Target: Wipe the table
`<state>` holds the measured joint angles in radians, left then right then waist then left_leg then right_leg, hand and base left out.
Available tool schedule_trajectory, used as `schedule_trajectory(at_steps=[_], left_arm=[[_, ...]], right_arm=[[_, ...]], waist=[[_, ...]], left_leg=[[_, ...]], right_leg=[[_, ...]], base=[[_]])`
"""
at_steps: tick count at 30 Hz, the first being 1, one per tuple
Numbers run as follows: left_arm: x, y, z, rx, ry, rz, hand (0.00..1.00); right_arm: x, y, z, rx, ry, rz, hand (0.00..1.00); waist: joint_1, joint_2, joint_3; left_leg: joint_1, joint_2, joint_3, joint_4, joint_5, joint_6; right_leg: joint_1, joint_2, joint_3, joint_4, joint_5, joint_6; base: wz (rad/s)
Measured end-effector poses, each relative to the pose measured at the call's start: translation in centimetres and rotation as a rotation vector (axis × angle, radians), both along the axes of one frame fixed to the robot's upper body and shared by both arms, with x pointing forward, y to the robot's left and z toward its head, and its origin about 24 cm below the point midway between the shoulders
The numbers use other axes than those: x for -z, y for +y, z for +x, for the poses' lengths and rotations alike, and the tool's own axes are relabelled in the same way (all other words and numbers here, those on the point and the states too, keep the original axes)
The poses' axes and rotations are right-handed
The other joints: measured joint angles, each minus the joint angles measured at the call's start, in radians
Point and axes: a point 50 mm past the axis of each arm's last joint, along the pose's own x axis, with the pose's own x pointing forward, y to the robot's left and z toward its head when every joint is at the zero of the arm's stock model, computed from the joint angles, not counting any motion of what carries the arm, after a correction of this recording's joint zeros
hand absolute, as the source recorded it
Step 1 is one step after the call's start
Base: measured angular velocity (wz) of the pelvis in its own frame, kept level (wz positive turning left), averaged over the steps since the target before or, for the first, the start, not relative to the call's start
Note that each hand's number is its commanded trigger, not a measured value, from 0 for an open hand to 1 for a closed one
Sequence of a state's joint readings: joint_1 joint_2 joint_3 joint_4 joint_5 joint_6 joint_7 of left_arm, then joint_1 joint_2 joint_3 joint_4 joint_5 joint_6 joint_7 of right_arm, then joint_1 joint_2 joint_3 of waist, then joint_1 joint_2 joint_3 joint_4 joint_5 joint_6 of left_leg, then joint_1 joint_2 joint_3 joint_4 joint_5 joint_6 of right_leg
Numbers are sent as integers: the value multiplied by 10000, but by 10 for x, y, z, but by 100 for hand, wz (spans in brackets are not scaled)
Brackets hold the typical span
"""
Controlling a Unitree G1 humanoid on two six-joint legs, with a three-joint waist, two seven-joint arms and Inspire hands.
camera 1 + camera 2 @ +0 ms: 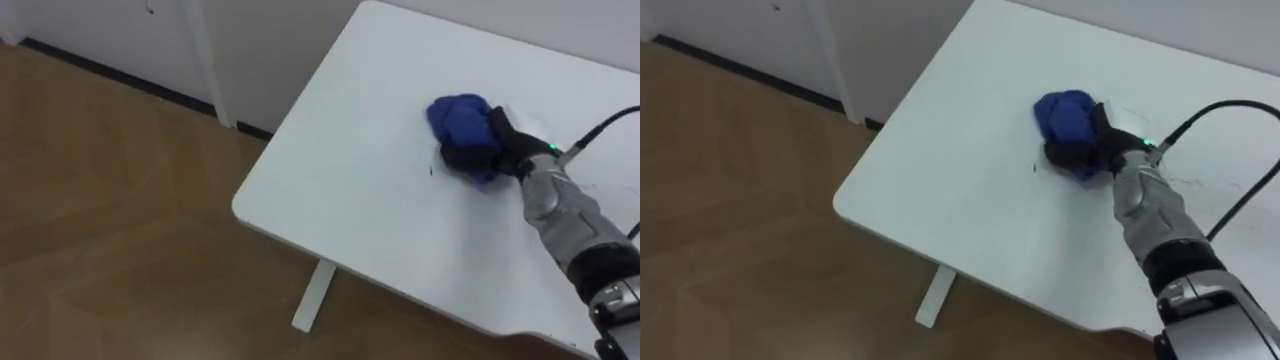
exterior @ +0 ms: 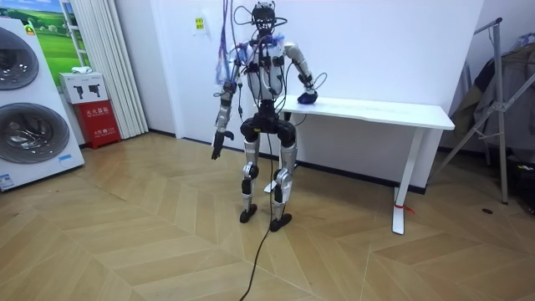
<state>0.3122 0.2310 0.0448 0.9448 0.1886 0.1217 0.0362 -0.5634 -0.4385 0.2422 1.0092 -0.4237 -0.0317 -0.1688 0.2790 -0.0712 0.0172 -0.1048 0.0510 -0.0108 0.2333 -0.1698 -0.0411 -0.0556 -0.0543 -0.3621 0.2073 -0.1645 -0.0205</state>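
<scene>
1. The robot stands at the table's (image 2: pixel 376 109) short end on the room view's left, upright, with the wall behind the table.
2. The cloth (image 1: pixel 458 118), blue and bunched, lies on the tabletop at 2 o'clock from the centre of the left eye view, well in from the near corner.
3. The right hand (image 1: pixel 492 150) rests on the cloth from 4 o'clock, with its dark fingers curled round the cloth's near side in a grip.
4. A small dark mark (image 1: pixel 432 170) sits on the tabletop at 8 o'clock of the cloth, just beside it.
5. The left hand (image 2: pixel 217 150) hangs at the robot's side, away from the table; its fingers are open.
6. The table leg (image 1: pixel 315 295) stands on the wood floor (image 1: pixel 110 230) at 4 to 5 o'clock of the near corner.
7. In the room view, a washer (image 2: pixel 29 125) and a red box (image 2: pixel 100 121) stand at 9 o'clock, and a metal stand (image 2: pixel 501 100) at 3 o'clock, all well apart from the robot.
</scene>
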Motion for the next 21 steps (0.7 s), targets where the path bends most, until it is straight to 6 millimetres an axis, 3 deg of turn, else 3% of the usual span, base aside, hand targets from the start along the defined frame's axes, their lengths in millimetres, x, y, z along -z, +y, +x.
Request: schedule_trajectory(at_steps=[2,4,7,9,12,15,18,21], left_arm=[[-2,5,5,-65,-170,149,0],[-4,9,9,-2,-453,253,0],[-7,18,8,-129,-603,610,0],[-9,26,2,-508,-466,815,0],[-10,29,4,-652,-577,908,0],[-11,29,8,-663,-753,982,0],[-13,29,14,-598,-943,1086,0],[-11,26,13,-510,-879,1016,0]], right_arm=[[9,-13,-13,632,49,451,100],[17,-23,-24,1174,40,803,100],[33,-52,-55,2649,108,1149,100],[47,-78,-90,4126,428,1273,100],[54,-110,-129,5835,759,1420,100],[55,-129,-153,6751,966,1338,100],[56,-134,-163,7167,1064,1184,100],[54,-131,-156,7106,1019,1015,100]], waist=[[-68,-115,-29],[-423,-121,-44],[-768,-153,-178],[-1069,-208,-288],[-1345,-189,-303],[-1522,-66,-341],[-1670,34,-341],[-1468,132,-312]], left_leg=[[-46,-55,-35,17,0,2],[-58,-98,-8,35,18,33],[-52,-126,76,34,3,108],[32,-123,86,35,-37,169],[77,-105,204,84,-84,213],[4,-75,329,142,-95,213],[157,-28,411,201,-120,200],[342,57,732,158,-130,194]], right_leg=[[119,-27,-99,-173,-12,68],[248,-67,-260,-231,0,91],[313,-103,-269,-227,2,135],[405,-107,-278,-204,0,151],[454,-111,-240,-202,23,190],[452,-98,-123,-174,47,188],[588,-58,-12,-182,73,165],[576,-25,242,-201,102,140]], base=[[26],[35],[13],[4],[-9],[-18],[-11],[-31]])
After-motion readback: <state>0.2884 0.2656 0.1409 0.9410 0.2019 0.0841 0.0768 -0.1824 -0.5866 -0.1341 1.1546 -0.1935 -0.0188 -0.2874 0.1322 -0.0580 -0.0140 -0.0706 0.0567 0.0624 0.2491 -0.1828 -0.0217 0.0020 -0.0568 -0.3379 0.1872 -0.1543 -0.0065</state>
